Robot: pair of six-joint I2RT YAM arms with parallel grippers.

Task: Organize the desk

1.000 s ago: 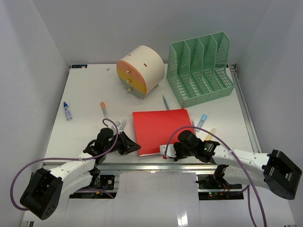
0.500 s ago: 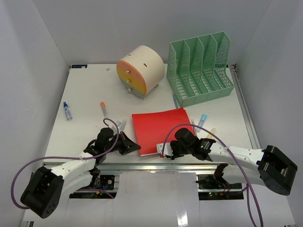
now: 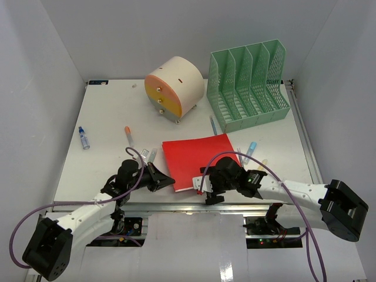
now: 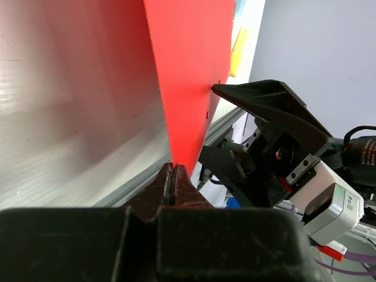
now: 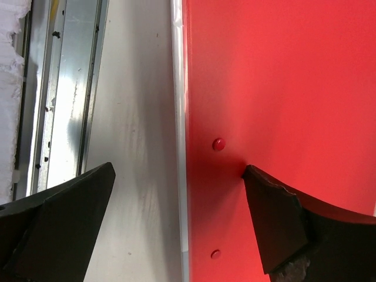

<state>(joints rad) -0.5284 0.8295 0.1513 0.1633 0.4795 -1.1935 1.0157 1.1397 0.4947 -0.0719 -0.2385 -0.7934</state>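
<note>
A red folder (image 3: 197,157) is near the front of the white desk (image 3: 106,117), its near edge held up off the desk. My left gripper (image 3: 167,181) is shut on its near left corner; in the left wrist view the folder (image 4: 188,70) runs straight into the closed jaws (image 4: 172,176). At the folder's near edge my right gripper (image 3: 204,191) is open. In the right wrist view one finger rests over the red cover (image 5: 282,88) beside a rivet, the other hangs over bare desk (image 5: 135,117), and the gripper (image 5: 179,170) straddles the folder's edge without gripping it.
A green file rack (image 3: 249,85) and a round cream drawer unit (image 3: 174,88) stand at the back. Pens lie scattered: an orange-capped one (image 3: 128,135), a small blue one (image 3: 84,138), one behind the folder (image 3: 212,124), others to its right (image 3: 251,148). An aluminium rail (image 5: 64,106) lines the front edge.
The left gripper has closed on the folder's corner. The right gripper has opened and let go of the folder's near edge. The folder has shifted slightly left.
</note>
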